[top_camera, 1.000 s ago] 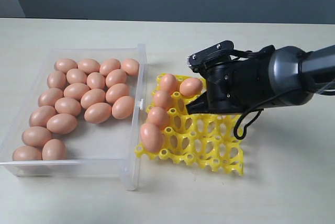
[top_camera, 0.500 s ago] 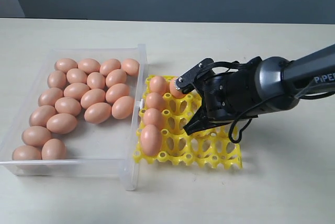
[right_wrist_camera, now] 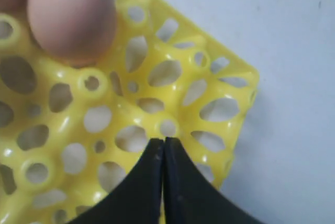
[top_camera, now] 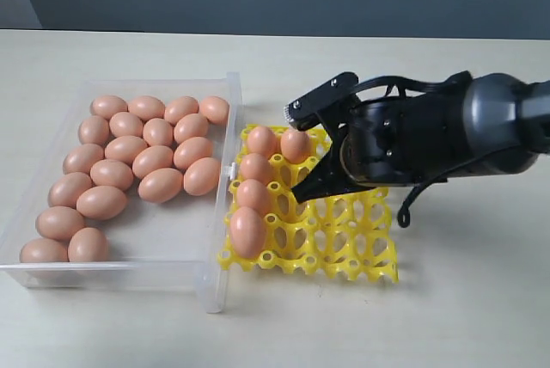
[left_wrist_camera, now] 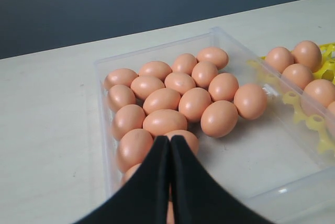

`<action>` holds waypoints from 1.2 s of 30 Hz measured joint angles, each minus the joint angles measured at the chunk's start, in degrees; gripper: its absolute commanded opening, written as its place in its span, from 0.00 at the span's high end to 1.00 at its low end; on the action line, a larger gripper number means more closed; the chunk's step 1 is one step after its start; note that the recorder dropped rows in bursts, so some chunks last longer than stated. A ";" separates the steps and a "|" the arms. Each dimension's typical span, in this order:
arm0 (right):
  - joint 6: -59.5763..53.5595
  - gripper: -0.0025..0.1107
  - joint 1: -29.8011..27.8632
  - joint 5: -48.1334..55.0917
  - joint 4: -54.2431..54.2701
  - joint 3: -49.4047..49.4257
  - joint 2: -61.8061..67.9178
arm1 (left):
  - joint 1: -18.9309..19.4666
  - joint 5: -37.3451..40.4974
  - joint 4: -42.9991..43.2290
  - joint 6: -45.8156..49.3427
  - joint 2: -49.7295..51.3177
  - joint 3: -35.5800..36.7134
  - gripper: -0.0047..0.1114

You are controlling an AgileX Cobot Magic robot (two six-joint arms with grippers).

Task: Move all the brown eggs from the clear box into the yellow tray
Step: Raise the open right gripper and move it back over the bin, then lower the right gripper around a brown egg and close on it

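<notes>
Several brown eggs (top_camera: 153,161) lie packed in the clear box (top_camera: 112,275) at the left. The yellow tray (top_camera: 352,248) sits against the box's right wall. It holds several eggs: a column along its left side (top_camera: 255,168) and one more (top_camera: 295,144) at the back. My right gripper (top_camera: 301,193) is shut and empty, its tips low over the tray's open cups (right_wrist_camera: 104,114), with one egg (right_wrist_camera: 70,17) further off. My left gripper (left_wrist_camera: 169,139) is shut and empty, held up in front of the box, pointing toward the eggs (left_wrist_camera: 180,103). It is out of the exterior view.
The pale tabletop (top_camera: 447,316) surrounds box and tray. The right arm's dark body (top_camera: 430,140) and its cables hang over the tray's right half. Part of the tray (left_wrist_camera: 314,122) with eggs shows beyond the box wall in the left wrist view.
The tray has slid and turned to sit square against the box. My right gripper dropped lower over the tray, then drew back slightly, uncovering the back egg.
</notes>
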 measured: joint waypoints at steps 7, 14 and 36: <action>0.00 0.96 0.00 -5.30 1.92 0.03 -6.85 | 0.00 0.00 0.00 0.00 0.00 0.00 0.96; 1.18 0.96 0.35 -34.25 3.72 -2.49 -8.99 | 0.00 0.00 0.00 0.00 0.00 0.00 0.96; -38.41 0.98 14.82 3.37 33.99 -28.45 8.51 | 0.00 0.00 0.00 0.00 0.00 0.00 0.96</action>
